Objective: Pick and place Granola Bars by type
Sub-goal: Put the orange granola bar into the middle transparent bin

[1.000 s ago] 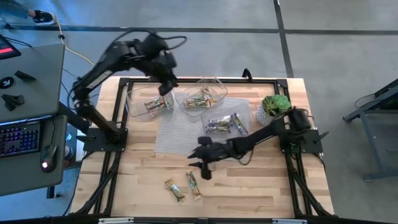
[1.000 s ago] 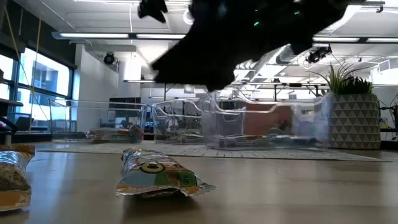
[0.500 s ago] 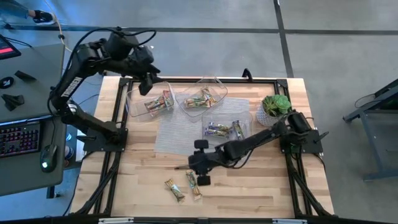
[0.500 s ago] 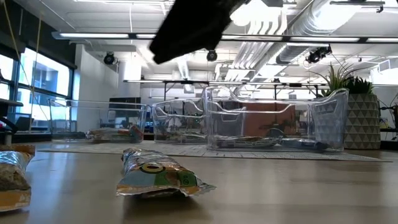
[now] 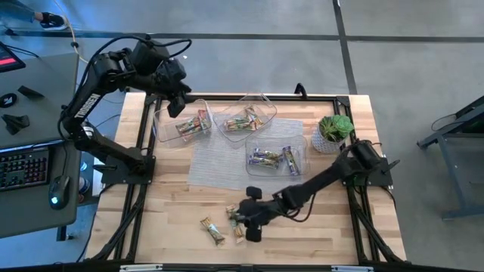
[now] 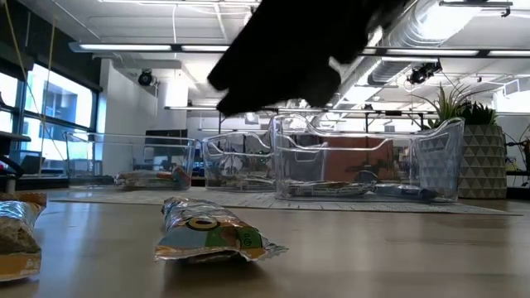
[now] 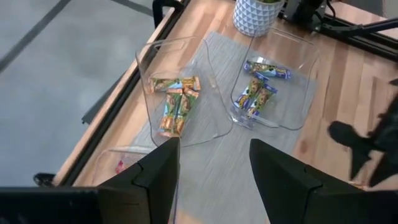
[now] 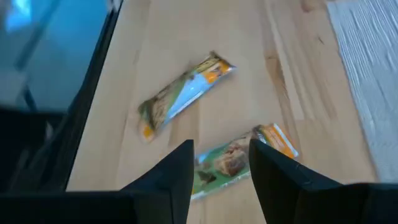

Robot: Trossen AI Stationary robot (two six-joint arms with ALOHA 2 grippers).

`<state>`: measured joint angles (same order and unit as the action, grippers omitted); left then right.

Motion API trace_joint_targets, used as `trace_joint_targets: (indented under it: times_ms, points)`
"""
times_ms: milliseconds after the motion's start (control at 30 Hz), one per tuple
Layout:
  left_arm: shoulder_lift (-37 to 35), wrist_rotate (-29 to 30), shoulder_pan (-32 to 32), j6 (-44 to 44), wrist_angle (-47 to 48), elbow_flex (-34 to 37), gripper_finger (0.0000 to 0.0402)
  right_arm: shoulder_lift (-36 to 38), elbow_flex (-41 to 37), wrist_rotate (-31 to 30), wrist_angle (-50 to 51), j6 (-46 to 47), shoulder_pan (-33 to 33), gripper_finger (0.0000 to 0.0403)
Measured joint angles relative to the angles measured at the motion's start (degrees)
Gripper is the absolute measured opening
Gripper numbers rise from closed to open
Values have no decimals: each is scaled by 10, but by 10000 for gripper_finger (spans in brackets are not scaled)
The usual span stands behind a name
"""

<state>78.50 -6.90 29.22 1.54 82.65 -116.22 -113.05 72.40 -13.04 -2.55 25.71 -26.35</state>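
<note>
Two green-tan granola bars lie flat on the bare wood near the table's near edge, one [image 5: 212, 230] [image 8: 185, 94] and the other [image 5: 236, 224] [image 8: 239, 158]. The low view shows one bar [image 6: 211, 232] and part of the other [image 6: 16, 236]. My right gripper [image 5: 245, 219] [image 8: 221, 177] is open above the second bar, a finger on either side of it, and well above the table in the low view [image 6: 290, 50]. My left gripper [image 5: 177, 102] [image 7: 214, 171] is open and hovers over the far-left tub [image 5: 184, 122], which holds red-pink bars.
Three clear tubs stand on or beside a grey mat [image 5: 215, 162]: the left one, mostly on bare wood, the middle tub [image 5: 246, 117] [image 7: 180, 106] with green-tan bars, and the right tub [image 5: 276, 156] [image 7: 267, 81] with purple bars. A potted plant [image 5: 333, 130] [image 6: 464, 149] stands at the right. Bare wood surrounds the loose bars.
My right gripper has moved toward the table's near edge, from beside the mat to over the two loose bars. My left gripper has drawn back from over the left tub toward the table's far-left corner, then held still. The bars have not moved.
</note>
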Motion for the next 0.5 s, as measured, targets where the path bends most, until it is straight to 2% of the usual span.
trace_joint_targets:
  times_ms: [67, 167, 233, 367, 500]
  points:
    - [0, 0, 0, -8, 6, 0, 190, -7, -32, -7, -66, 29, 1, 137]
    - [0, 0, 0, -18, 13, 0, 190, -25, -47, -22, -91, 63, -5, 137]
    - [0, 0, 0, -20, 18, 0, 190, -32, -39, -26, -74, 63, -13, 137]
    - [0, 0, 0, -20, 15, 0, 190, -46, 6, -51, -14, 10, -26, 138]
    - [0, 3, 0, -20, 13, 0, 190, -57, 33, -49, 9, -39, -19, 138]
